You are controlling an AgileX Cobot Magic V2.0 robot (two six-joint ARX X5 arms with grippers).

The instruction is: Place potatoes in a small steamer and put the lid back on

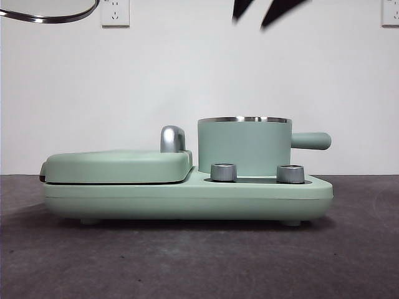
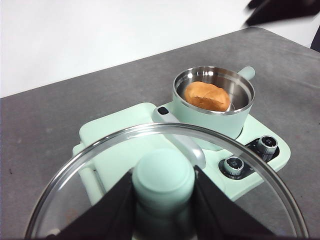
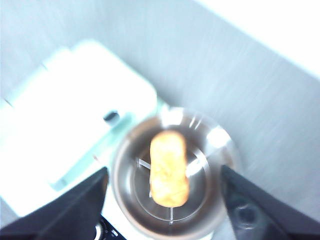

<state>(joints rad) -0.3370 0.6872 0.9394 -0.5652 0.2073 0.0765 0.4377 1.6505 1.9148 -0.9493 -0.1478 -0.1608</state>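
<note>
The orange-brown potato (image 2: 207, 96) lies inside the small mint-green steamer (image 1: 244, 147), which stands on the right of the green appliance; it also shows in the right wrist view (image 3: 169, 168). My left gripper (image 2: 163, 192) is shut on the green knob of the glass lid (image 2: 80, 180) and holds it up and to the left of the steamer; only the lid's steel rim (image 1: 53, 15) shows in the front view. My right gripper (image 3: 165, 200) is open and empty, high above the steamer (image 3: 172, 172); its black tips (image 1: 268, 11) show at the top edge in the front view.
The green appliance base (image 1: 187, 199) carries a shut flat grill plate (image 1: 118, 165) with a chrome handle (image 1: 173, 138) on the left and two steel dials (image 1: 224, 172) at the front. The steamer's side handle (image 1: 310, 141) points right. The table is dark grey (image 1: 199, 261).
</note>
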